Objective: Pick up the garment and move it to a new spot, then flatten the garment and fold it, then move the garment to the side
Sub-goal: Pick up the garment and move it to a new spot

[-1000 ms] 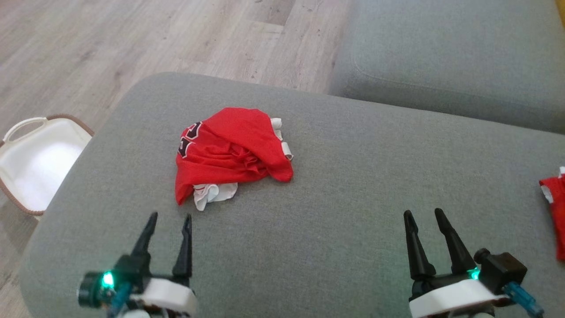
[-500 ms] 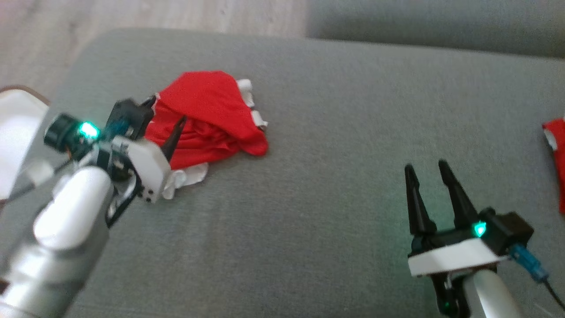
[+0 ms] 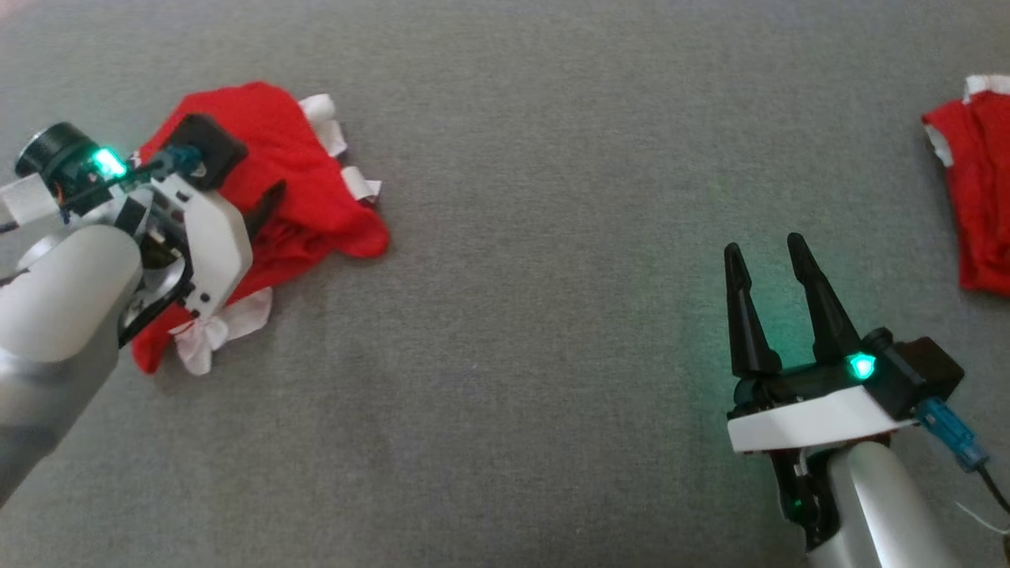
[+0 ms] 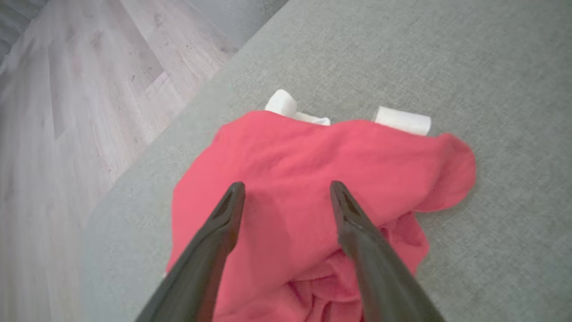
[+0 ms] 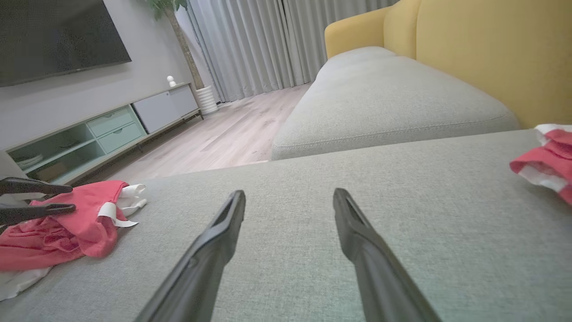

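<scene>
Nothing is done yet: the crumpled red garment (image 4: pixel 366 152) lies on the grey cushion (image 3: pixel 552 315) just under the left gripper (image 4: pixel 287 188), whose jaws stand wide over it, not gripping. The right gripper (image 3: pixel 764 244) hangs wide and empty, well apart. Lifting, flattening, folding all remain

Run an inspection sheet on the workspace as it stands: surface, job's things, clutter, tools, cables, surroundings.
Surface: grey cushion, flat, woven fabric.
Job's things: red garment with white trim, crumpled in a heap near the cushion's left edge, not lifted.
Clutter: second red garment, white-edged, at the far right.
Tools: left tool open, fingers over the heap; contact cannot be told. Right tool open over the cushion, holding nothing.
Cables: blue connector with a dark lead at the right wrist, clear of the fabric.
Surroundings: wood floor, yellow sofa back, low cabinet, curtains.
</scene>
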`<state>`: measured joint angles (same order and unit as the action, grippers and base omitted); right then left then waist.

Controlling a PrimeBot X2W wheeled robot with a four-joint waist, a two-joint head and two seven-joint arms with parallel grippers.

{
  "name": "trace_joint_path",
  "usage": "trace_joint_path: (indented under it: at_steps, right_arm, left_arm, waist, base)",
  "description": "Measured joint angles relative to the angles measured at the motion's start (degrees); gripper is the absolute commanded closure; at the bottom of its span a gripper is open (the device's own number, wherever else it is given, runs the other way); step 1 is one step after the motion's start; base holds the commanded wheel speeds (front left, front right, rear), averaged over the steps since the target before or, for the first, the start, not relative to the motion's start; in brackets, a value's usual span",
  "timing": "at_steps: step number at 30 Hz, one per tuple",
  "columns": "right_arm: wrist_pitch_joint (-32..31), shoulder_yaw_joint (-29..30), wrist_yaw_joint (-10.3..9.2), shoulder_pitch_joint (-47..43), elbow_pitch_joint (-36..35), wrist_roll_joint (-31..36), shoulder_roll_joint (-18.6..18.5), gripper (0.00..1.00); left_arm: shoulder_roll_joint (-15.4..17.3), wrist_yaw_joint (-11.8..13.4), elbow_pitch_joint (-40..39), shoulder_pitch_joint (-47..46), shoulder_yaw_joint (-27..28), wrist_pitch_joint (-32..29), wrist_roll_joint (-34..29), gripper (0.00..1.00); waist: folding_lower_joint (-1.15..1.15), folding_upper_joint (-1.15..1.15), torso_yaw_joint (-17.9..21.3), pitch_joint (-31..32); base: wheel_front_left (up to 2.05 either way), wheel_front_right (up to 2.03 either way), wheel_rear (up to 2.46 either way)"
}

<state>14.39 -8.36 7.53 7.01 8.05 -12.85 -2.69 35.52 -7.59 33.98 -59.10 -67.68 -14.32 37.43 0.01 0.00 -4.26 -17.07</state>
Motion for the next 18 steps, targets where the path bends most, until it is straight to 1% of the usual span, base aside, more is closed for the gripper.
trace_joint_path:
  at_steps: [1,2,3,4,5,6,7,11,18]
  right_arm:
    - [0.00,0.00,0.00,0.07,-0.02,0.00,-0.01,0.00]
    - [0.00,0.01,0.00,0.13,-0.02,0.00,-0.01,0.00]
    - [0.00,0.05,0.00,0.18,-0.03,0.00,-0.01,0.00]
    - [0.00,0.05,0.00,0.29,-0.03,0.00,-0.01,0.00]
    - [0.00,0.09,0.00,0.43,-0.03,0.00,-0.01,0.00]
    - [0.00,0.13,0.00,0.55,-0.03,0.00,-0.01,0.00]
    - [0.00,0.14,0.00,0.59,-0.03,0.00,-0.01,0.00]
    - [0.00,0.14,0.00,0.58,-0.03,-0.04,-0.01,0.00]
    - [0.00,0.12,0.00,0.49,0.21,-0.26,-0.01,0.00]
  left_arm:
    - [-0.02,-0.01,0.55,-0.26,-1.37,0.46,0.85,0.00]
    - [-0.08,-0.01,0.94,-0.38,-2.75,0.78,1.65,0.07]
    - [-0.14,-0.01,1.11,-0.40,-3.86,1.11,2.40,0.25]
    - [-0.22,-0.01,1.22,-0.41,-4.79,1.34,3.22,0.59]
    - [-0.24,-0.01,1.20,-0.49,-5.61,1.37,3.99,0.73]
    - [-0.24,-0.01,1.19,-0.55,-6.25,1.32,4.64,0.91]
    - [-0.23,-0.01,1.09,-0.56,-6.71,1.09,5.19,1.00]
    - [-0.14,-0.01,0.10,-0.55,-7.53,-0.25,8.03,1.00]
    - [-0.05,-0.01,-0.30,-1.74,-7.94,1.81,8.57,1.00]
  waist:
    - [0.00,0.00,0.40,-0.27]
    - [0.00,0.00,0.74,-0.47]
    - [0.00,0.00,1.01,-0.61]
    - [0.00,0.00,1.22,-0.69]
    - [0.00,0.00,1.36,-0.68]
    - [0.00,0.00,1.42,-0.59]
    - [-0.01,0.00,1.45,-0.47]
    - [-0.01,0.00,1.54,0.31]
    - [-0.01,0.00,1.61,2.62]
  base:
    - [0.00,0.00,0.00]
    - [0.00,0.00,0.00]
    - [0.00,0.00,0.00]
    - [0.00,0.00,0.00]
    - [0.00,0.00,0.00]
    - [0.00,0.00,0.00]
    - [0.00,0.00,0.00]
    - [0.00,0.00,0.00]
    - [0.00,0.00,0.00]
